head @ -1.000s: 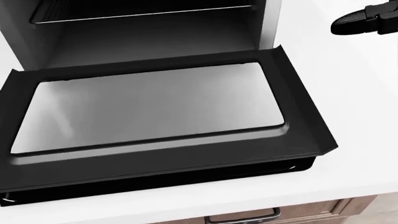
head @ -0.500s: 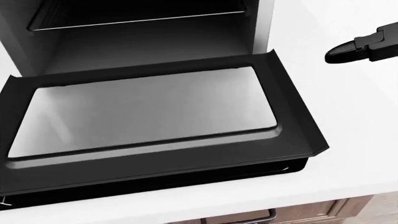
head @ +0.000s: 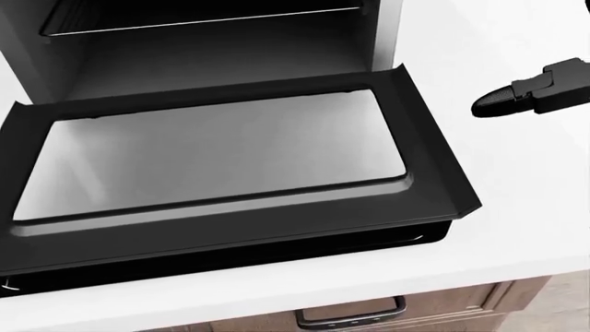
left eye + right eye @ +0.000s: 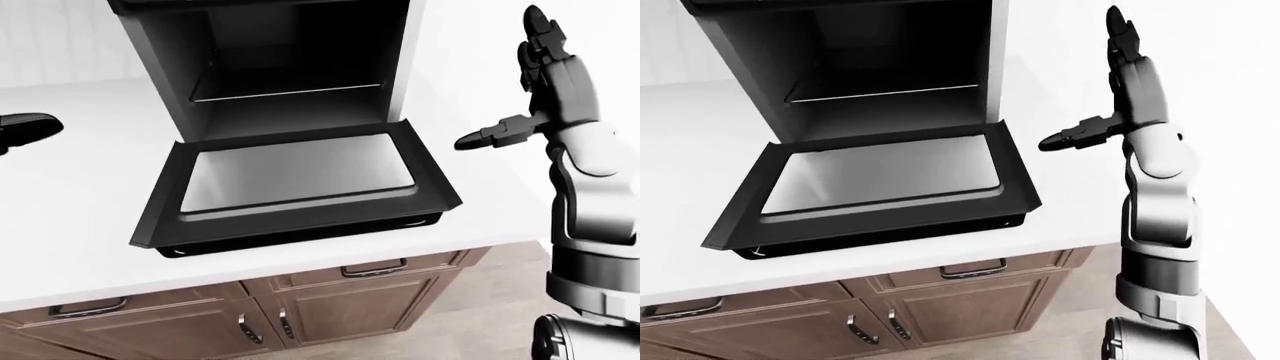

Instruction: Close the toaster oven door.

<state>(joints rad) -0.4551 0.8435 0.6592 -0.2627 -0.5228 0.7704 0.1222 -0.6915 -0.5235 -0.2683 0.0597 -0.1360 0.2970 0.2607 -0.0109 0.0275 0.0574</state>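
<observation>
Tabletop (image 4: 80, 225) was white, above brown cabinets (image 4: 330, 304); toaster oven door (image 4: 300, 187) lay open; right hand (image 4: 545, 82) fingers spread, holding nothing; left hand (image 4: 25, 129) unclear.

No text, label, brand, number or sign can be read anywhere in these views, on any surface shown.
</observation>
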